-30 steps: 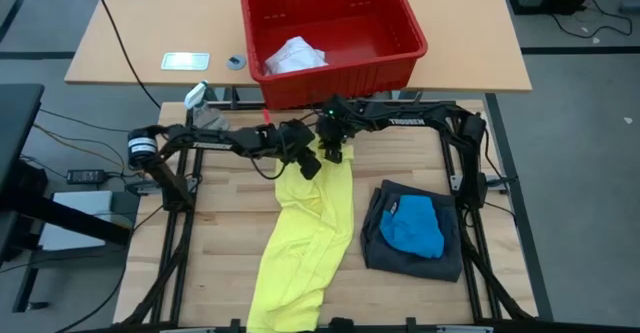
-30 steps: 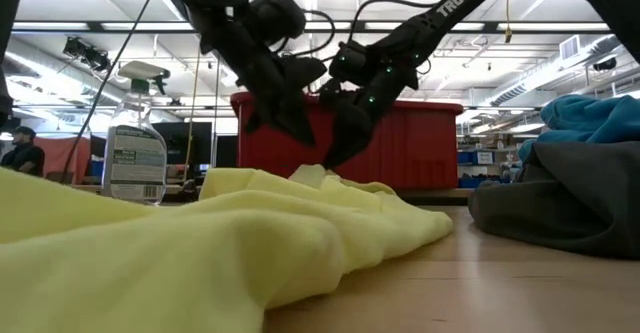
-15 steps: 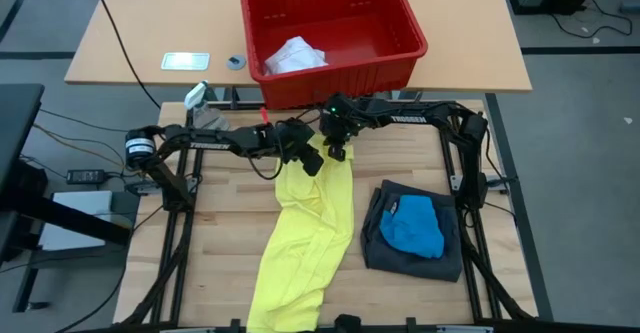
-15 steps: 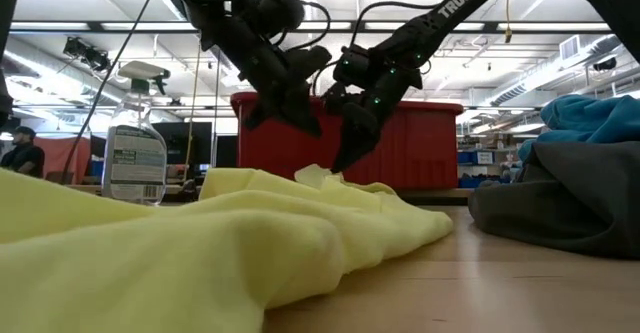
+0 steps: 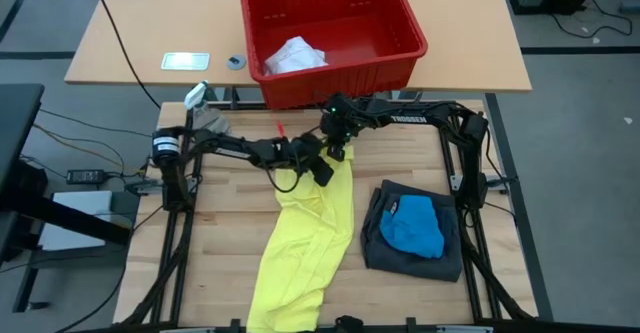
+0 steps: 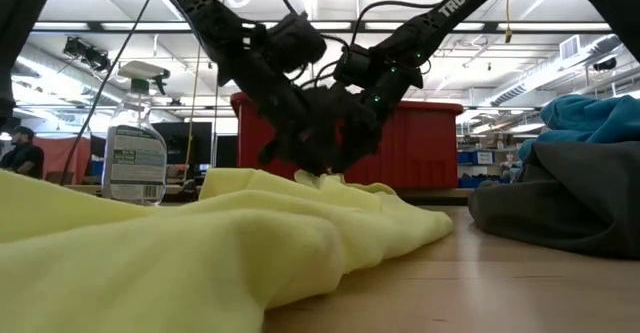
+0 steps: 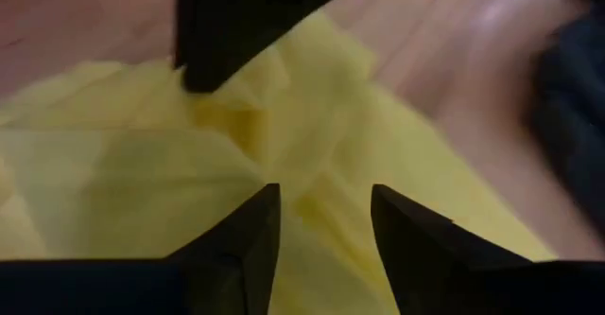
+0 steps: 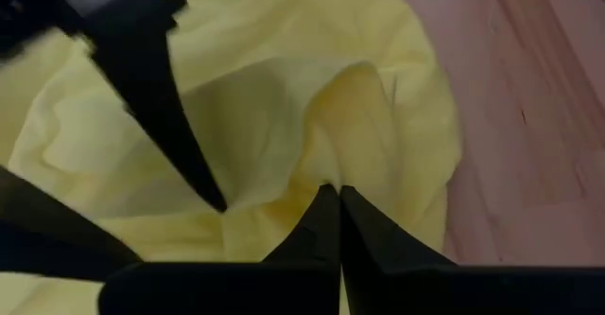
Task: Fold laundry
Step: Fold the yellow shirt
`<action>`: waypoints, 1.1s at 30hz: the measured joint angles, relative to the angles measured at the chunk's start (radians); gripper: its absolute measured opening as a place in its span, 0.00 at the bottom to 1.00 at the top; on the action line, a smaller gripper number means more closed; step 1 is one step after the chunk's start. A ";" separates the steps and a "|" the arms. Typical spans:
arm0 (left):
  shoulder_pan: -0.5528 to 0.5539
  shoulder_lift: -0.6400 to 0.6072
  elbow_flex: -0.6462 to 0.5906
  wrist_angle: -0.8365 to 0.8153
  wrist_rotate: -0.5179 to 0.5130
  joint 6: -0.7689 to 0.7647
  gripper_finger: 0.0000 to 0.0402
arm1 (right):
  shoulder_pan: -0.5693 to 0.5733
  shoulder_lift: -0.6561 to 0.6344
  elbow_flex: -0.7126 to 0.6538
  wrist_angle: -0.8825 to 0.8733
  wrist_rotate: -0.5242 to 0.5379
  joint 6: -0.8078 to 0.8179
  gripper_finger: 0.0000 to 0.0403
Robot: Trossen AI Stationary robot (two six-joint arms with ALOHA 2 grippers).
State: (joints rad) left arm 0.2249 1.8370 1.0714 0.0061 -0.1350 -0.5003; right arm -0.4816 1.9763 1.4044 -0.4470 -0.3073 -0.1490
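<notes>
At twelve o'clock of the wooden slatted counter (image 5: 210, 233), the left end effector (image 5: 322, 170) stands apart-fingered over the soft, rumpled yellow shirt (image 5: 305, 243). Beside it, the right end effector (image 5: 339, 153) pinches a shirt fold. At three o'clock, bright blue piece (image 5: 413, 224) tops limp dark grey shorts (image 5: 452, 253).

Both arms reach in over the far middle of the counter, their grippers close together and low. The left gripper (image 7: 321, 235) points downward with its jaws parted, a clear gap between the two dark fingers (image 7: 241, 244). The right gripper (image 8: 331, 201), just beside it, has its jaws pressed together, pinching a fold of the yellow shirt (image 8: 284, 116).
</notes>
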 joint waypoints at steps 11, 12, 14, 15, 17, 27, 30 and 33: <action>0.000 -0.002 0.002 -0.013 -0.126 -0.039 0.08 | -0.001 0.000 0.000 -0.036 -0.018 0.016 0.00; -0.001 -0.002 0.002 -0.015 -0.126 -0.039 0.04 | -0.004 0.000 0.000 -0.036 -0.018 0.016 0.00; 0.000 -0.001 0.001 -0.034 -0.125 -0.048 0.02 | -0.010 0.000 0.000 -0.036 -0.019 0.016 0.00; 0.000 0.000 0.001 -0.039 -0.125 -0.054 0.01 | -0.014 0.000 0.000 -0.036 -0.020 0.016 0.00; 0.000 -0.002 0.002 -0.039 -0.122 -0.067 0.01 | -0.026 -0.003 0.000 -0.037 -0.027 0.016 0.00; -0.002 -0.171 0.001 -0.084 -0.098 0.022 0.00 | -0.065 -0.129 0.001 -0.039 -0.090 -0.009 0.00; -0.001 -0.188 0.003 -0.037 -0.072 0.054 0.00 | -0.065 -0.135 0.001 -0.043 -0.092 -0.010 0.00; -0.004 -0.174 0.002 -0.016 0.001 0.043 0.00 | -0.057 -0.114 0.001 -0.032 -0.090 -0.011 0.00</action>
State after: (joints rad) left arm 0.2208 1.6628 1.0731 -0.0095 -0.1340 -0.4570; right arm -0.5386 1.8623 1.4052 -0.4789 -0.3969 -0.1597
